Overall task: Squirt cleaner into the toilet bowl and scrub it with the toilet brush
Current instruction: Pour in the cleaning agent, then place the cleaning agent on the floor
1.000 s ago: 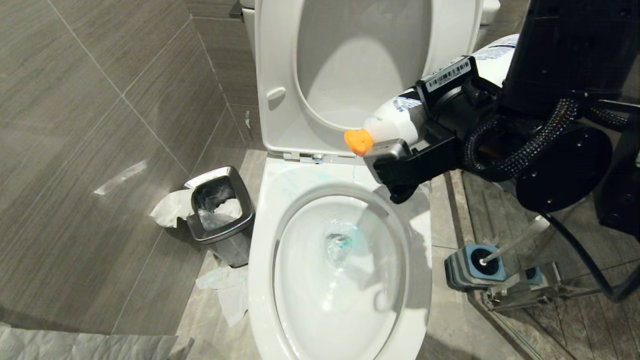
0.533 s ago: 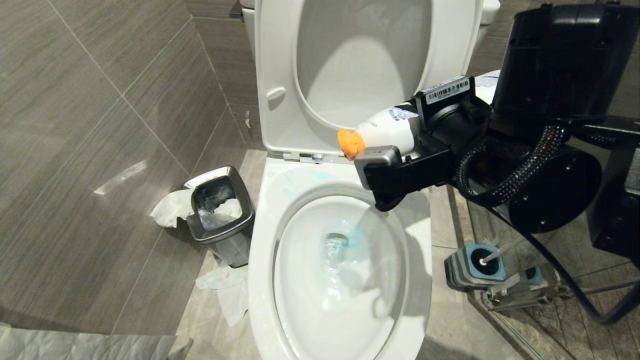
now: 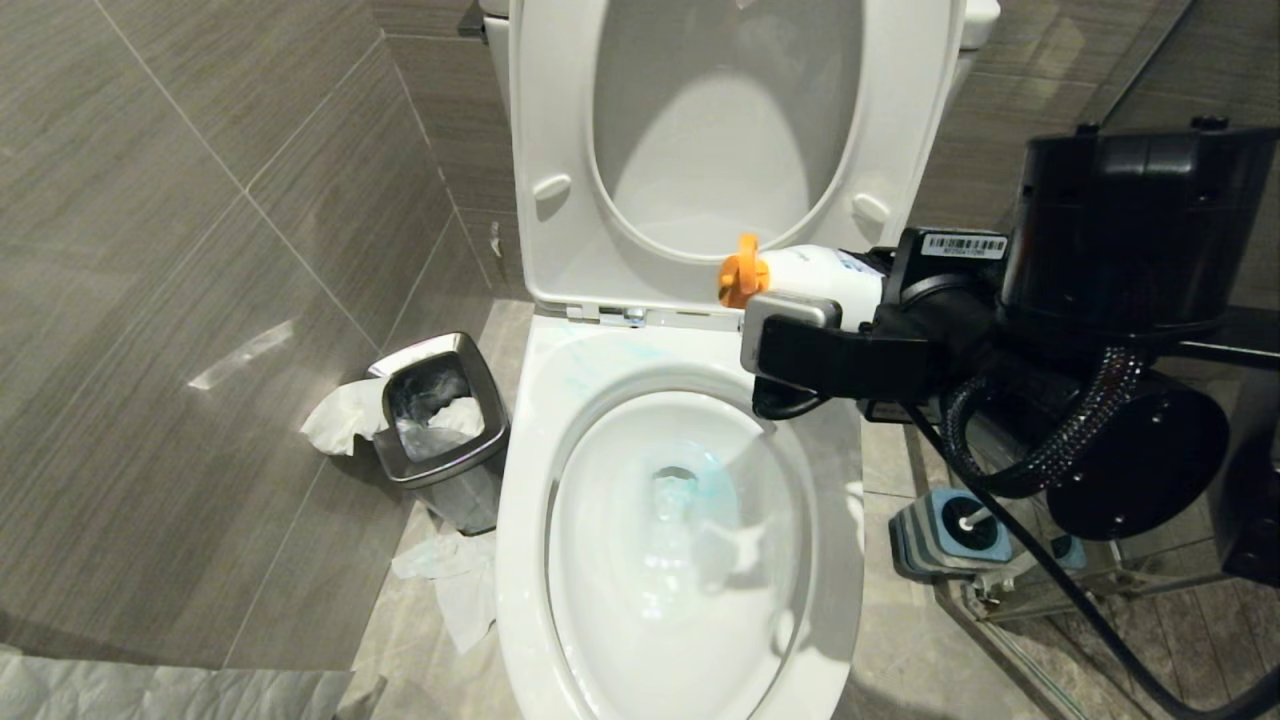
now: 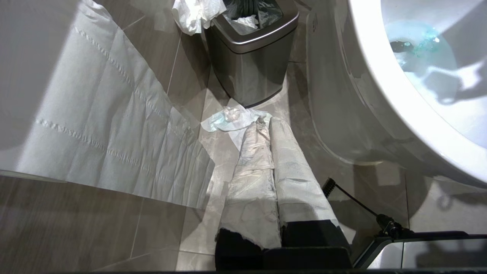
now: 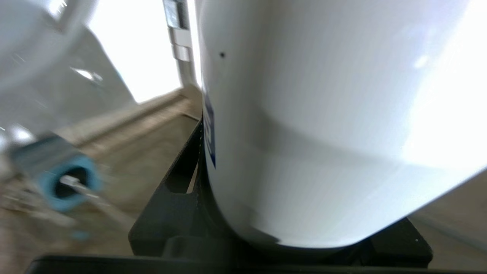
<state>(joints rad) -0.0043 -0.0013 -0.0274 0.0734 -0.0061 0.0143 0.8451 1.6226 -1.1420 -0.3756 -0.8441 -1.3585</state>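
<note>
Right gripper point(image 3: 800, 345) is clamped on a white plastic cleaner bottle with an orange nozzle cap point(image 3: 815, 278). The bottle lies roughly level, cap pointing toward the raised white seat and lid point(image 3: 560, 190), over the back-right of the rim. In the right wrist view the bottle body point(image 5: 323, 121) fills the space between the black fingers point(image 5: 171, 182), a firm hold.

Step in hand, as I judge it: squirting looks done or nearly done, bottle levelled off. To do it well, keep the nozzle over the bowl until dripping stops, then carry the bottle clear without loosening the clamp and set it down upright before going for the brush.

The large glossy white ceramic toilet bowl point(image 3: 520, 520) sits below and in front of the gripper. Pale teal-blue cleaner point(image 3: 705, 470) tints the water at the drain, directly below the nozzle side of the gripper, and faint streaks mark the back rim. The toilet brush, slim white handle point(image 3: 975, 518), stands in a squat grey and blue holder point(image 3: 925, 540) on the floor, below the gripper and to its outer side, well apart from the bowl.

Left gripper point(image 4: 283, 243) is parked low beside the bowl, fingers together, wrapped in white paper; steel waste bin point(image 4: 251, 57) lies ahead of it.
</note>
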